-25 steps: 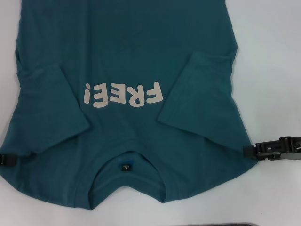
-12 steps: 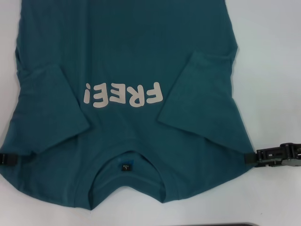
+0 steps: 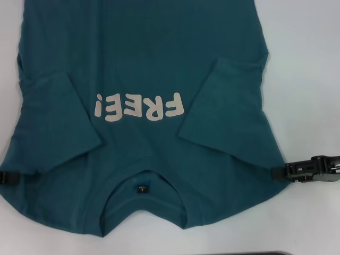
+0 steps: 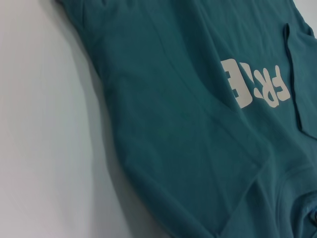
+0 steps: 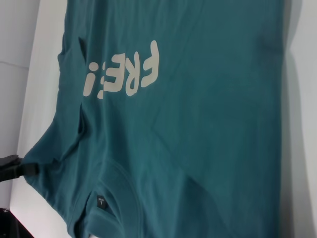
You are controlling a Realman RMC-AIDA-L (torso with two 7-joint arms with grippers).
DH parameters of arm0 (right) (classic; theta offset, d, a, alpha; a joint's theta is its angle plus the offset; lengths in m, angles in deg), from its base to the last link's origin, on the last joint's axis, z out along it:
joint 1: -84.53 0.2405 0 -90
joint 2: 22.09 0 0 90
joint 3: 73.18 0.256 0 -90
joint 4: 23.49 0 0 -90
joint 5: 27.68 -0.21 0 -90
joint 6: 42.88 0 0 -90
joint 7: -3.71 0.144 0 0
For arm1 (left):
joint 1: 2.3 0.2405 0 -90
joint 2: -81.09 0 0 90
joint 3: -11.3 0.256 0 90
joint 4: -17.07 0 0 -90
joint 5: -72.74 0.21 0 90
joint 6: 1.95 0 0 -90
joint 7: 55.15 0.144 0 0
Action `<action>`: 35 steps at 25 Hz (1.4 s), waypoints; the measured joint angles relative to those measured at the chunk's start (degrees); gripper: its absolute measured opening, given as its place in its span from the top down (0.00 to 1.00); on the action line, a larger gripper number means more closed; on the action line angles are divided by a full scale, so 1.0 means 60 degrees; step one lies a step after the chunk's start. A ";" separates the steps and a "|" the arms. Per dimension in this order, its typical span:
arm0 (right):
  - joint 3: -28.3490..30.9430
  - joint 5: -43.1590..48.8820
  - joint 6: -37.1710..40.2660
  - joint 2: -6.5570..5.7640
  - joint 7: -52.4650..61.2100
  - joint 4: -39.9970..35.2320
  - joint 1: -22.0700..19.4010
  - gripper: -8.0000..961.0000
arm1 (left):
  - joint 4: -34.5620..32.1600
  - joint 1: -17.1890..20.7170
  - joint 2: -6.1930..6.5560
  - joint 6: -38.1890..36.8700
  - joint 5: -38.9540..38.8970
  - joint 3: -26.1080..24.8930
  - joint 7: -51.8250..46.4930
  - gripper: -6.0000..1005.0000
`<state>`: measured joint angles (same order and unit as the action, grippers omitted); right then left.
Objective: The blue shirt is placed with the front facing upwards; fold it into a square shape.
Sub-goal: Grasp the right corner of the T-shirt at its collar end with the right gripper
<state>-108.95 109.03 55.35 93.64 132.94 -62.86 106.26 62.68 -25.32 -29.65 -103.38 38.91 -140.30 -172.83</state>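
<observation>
The blue shirt (image 3: 143,106) lies flat on the white bench (image 3: 308,64), front up, its collar (image 3: 143,194) toward six o'clock, nearest the robot, and its body running away toward twelve o'clock. A small dark neck label (image 3: 142,187) sits inside the collar. Both short sleeves are folded inward over the chest: one at about nine o'clock (image 3: 56,114), the other at about three o'clock (image 3: 220,103). Between them the off-white "FREE!" print (image 3: 139,106) reads upside down in the head view. The left hand (image 3: 9,179) is at the shirt's shoulder edge at about eight o'clock, only its dark tip in view, touching the cloth; whether its fingers are apart or together cannot be told. The right hand (image 3: 281,172) is at the opposite shoulder edge at about four o'clock, its tip meeting the cloth; its grip cannot be told either. Farther off, the shirt's body runs out of view.
</observation>
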 joint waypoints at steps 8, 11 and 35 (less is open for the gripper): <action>-0.0060 0.0015 0.0179 0.0016 -0.0085 0.0139 0.0034 0.36 | -0.0011 -0.0008 0.0004 0.0076 0.0000 0.0024 0.0000 0.97; 0.0001 0.0018 0.0153 0.0013 -0.0087 0.0146 0.0038 0.36 | -0.0014 -0.0021 0.0004 0.0083 0.0000 0.0028 0.0000 0.97; 0.0022 -0.0011 -0.0164 0.0123 -0.0109 0.0073 0.0156 0.75 | -0.0015 -0.0062 0.0018 0.0076 0.0000 0.0008 0.0000 0.96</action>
<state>-108.82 108.96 54.37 94.38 132.29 -62.42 107.20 62.59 -25.69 -29.55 -102.93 38.91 -140.25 -172.83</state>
